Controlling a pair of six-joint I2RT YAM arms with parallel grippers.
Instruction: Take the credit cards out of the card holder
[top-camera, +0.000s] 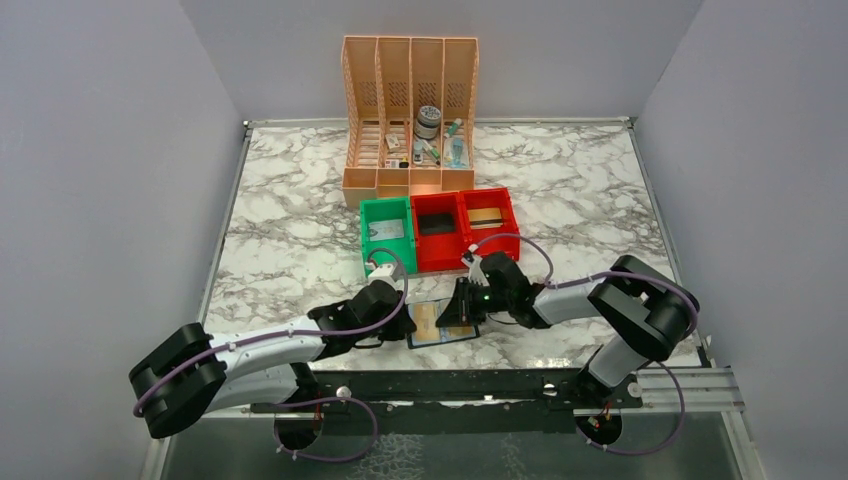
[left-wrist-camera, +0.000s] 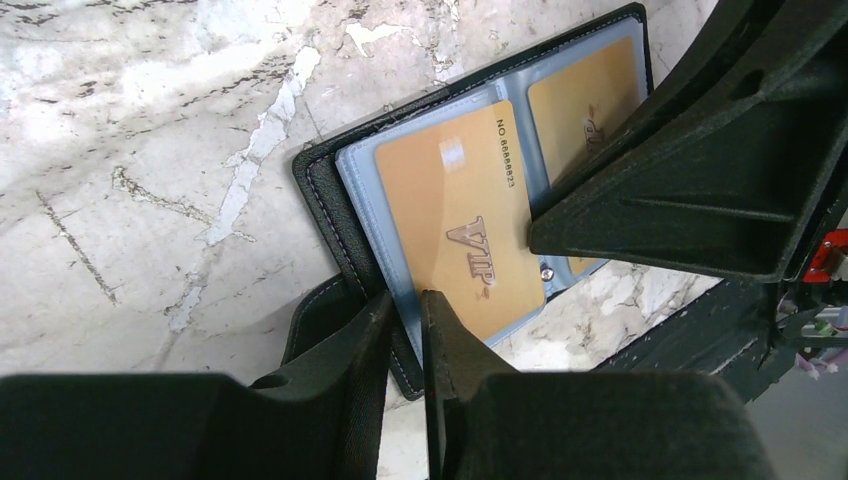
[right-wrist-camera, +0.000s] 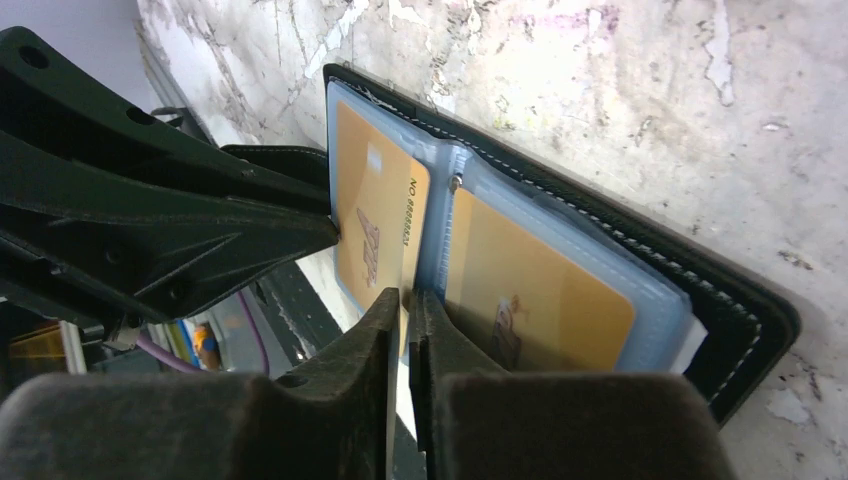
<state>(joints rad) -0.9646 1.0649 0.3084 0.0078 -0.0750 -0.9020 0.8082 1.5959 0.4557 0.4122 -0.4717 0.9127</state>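
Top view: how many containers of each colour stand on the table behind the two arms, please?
Green bin: 1
Red bins: 2
Peach file rack: 1
Total: 4

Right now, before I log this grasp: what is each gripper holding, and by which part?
Right gripper pinches the tan card by its edge near the fold; left gripper holds nothing yet, part open at the card holder's outer edge.

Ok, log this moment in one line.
wallet lying open | left end effector part open at wallet edge | right end effector pinching gold card
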